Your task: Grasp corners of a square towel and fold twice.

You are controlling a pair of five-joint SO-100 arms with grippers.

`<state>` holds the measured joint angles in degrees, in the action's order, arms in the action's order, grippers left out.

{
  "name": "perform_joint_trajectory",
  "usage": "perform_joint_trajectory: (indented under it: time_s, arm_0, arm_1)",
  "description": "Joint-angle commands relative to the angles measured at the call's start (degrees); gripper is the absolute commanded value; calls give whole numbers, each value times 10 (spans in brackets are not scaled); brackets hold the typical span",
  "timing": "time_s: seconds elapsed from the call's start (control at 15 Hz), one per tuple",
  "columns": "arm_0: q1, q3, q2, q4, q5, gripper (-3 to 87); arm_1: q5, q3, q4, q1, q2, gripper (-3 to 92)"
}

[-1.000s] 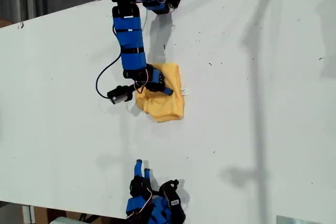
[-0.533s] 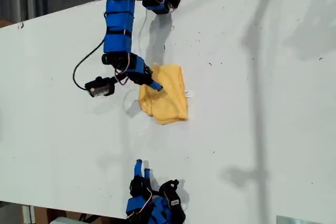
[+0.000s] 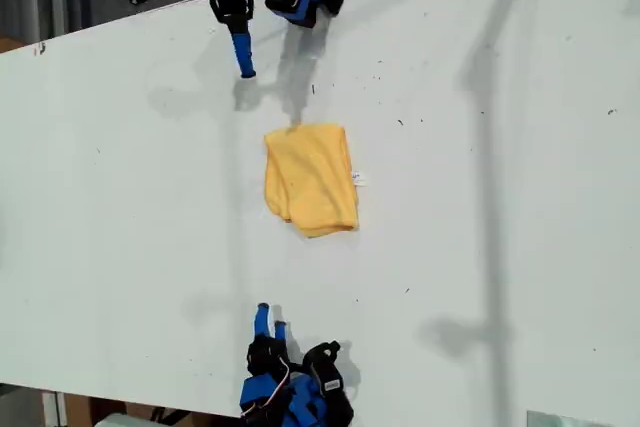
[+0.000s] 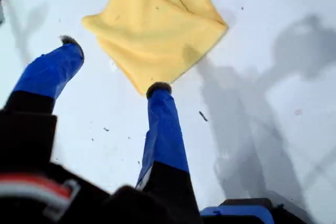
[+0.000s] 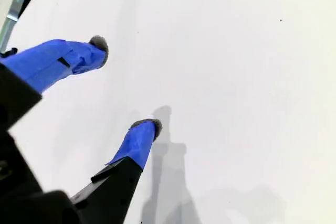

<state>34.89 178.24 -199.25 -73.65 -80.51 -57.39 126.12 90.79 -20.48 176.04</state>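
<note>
Yellow towel [image 3: 310,178] lies folded on the table [image 3: 500,247]; my first gripper [image 4: 113,65] and second gripper [image 5: 126,85] gape empty.

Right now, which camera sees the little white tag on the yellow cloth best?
The exterior view: the small white tag sticks out from the folded yellow-orange towel on the exterior view's right. The first wrist view shows the towel but no tag; the second wrist view shows only bare table.

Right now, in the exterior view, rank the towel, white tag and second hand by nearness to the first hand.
1. towel, mid-table.
2. white tag, on the towel's exterior-view right edge.
3. my second hand, at the exterior view's bottom.
</note>
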Motion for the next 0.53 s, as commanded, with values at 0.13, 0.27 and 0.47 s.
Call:
perform_joint_trajectory:
  time_s: [0.13, 0.27, 0.47]
  arm_0:
    - [6, -1, -4, -3, 6, 263]
    - [1, 0, -4, 0, 29, 257]
    - [-21, -1, -2, -23, 24, 245]
  arm_1:
    - [-62, 241, -116, 32, 128, 328]
    - [-77, 279, -140, 24, 128, 313]
    - [-246, 340, -125, -25, 128, 144]
